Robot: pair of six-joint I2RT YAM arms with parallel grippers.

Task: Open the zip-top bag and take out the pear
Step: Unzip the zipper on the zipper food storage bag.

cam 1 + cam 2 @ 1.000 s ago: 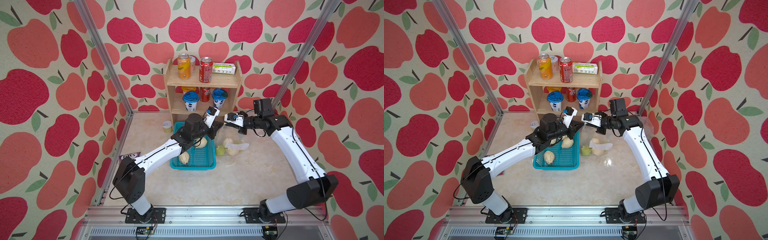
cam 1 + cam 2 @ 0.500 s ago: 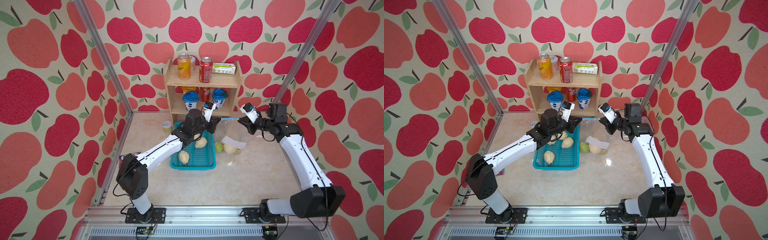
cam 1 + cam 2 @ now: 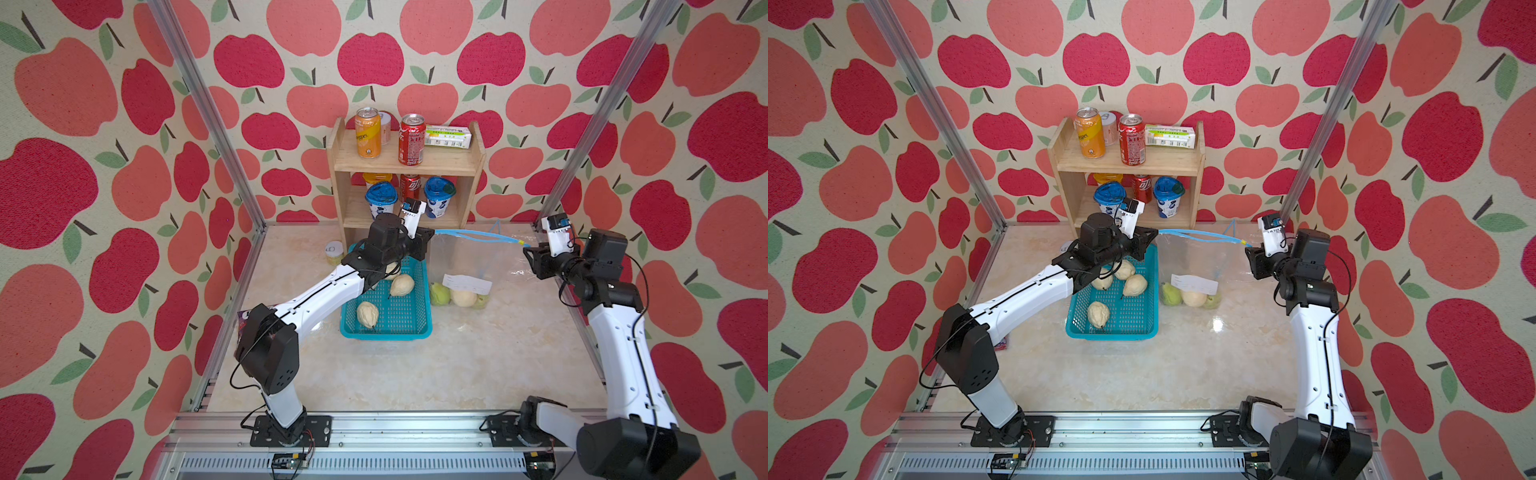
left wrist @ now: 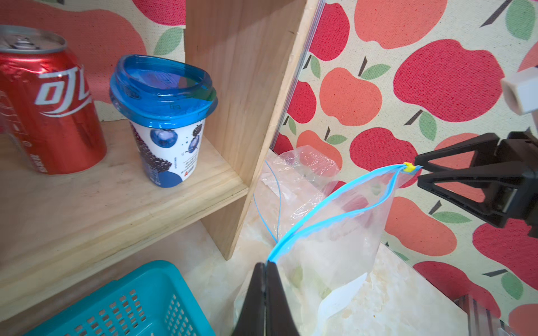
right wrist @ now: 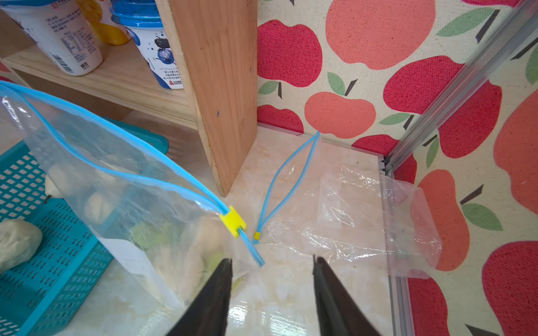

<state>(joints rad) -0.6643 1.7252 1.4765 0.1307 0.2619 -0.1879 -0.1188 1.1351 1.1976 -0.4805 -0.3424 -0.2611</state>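
Observation:
The clear zip-top bag hangs upright beside the basket, its blue zip tracks parted along the top. Green and pale pears lie in its bottom behind a white label. My left gripper is shut on the bag's top corner nearest the shelf. The yellow slider sits at the opposite end of the zip. My right gripper stands open just past the slider, with only the blue zip tail between its jaws, untouched.
A teal basket with four pale pears sits under my left arm. The wooden shelf with cans and cups stands close behind. An empty zip bag lies at the back right corner. A small jar stands left of the basket.
My right gripper travelled right from beside the left gripper, drawing the slider along the zip, then opened and let go. The bag now stands stretched and upright. The left grip is unchanged.

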